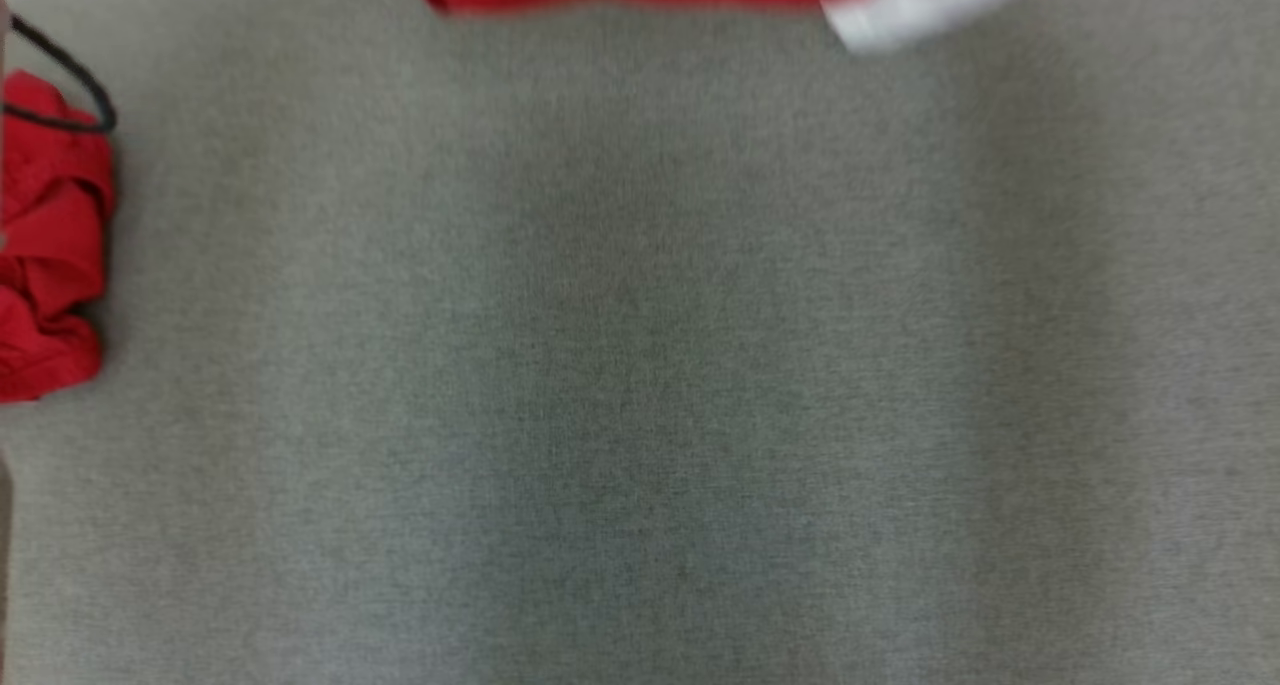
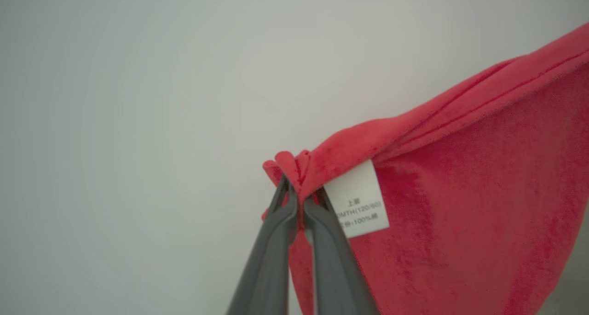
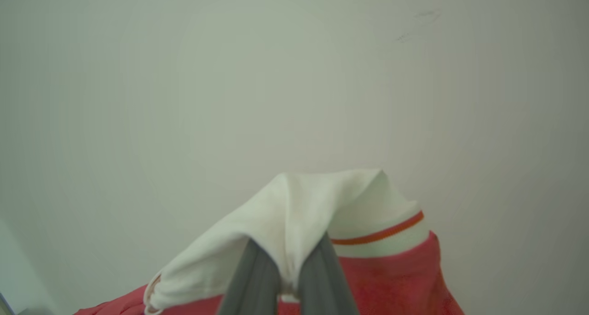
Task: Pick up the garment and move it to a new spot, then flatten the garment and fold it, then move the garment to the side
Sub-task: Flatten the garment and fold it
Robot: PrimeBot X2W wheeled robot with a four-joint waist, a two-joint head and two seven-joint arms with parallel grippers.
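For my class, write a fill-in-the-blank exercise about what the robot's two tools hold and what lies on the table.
The garment pinched by the left tool is ___. The label beside that grip is ___. The stripe on the white fabric held by the right tool is ___. In the head view, a crumpled red cloth lies on the ___ side of the table.
Missing words: red; white; orange; left.
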